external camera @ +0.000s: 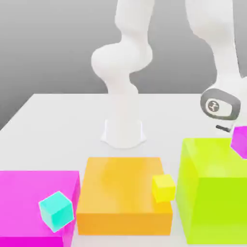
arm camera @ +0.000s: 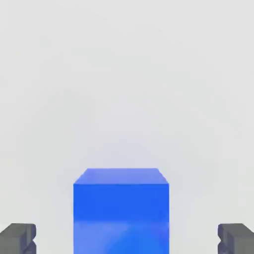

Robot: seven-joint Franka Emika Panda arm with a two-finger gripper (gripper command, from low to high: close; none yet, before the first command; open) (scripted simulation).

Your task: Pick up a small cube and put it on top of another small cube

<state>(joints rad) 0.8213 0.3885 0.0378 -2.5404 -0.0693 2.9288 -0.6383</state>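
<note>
White tabletop [arm camera: 124, 74] under us, our gripper [arm camera: 127, 238] spread wide around 1 small, rigid, probably blue cube [arm camera: 121, 213], best pinched across its flat opposite sides.

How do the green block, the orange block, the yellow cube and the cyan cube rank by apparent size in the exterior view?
1. green block, cut by the frame edge
2. orange block
3. cyan cube
4. yellow cube

The cyan cube may sit nearer the camera, so the last two are uncertain.

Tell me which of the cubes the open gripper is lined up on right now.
The blue cube: in the hand view it sits centred between the gripper's open fingers. The cyan cube and yellow cube rest on blocks in the exterior view.
</note>
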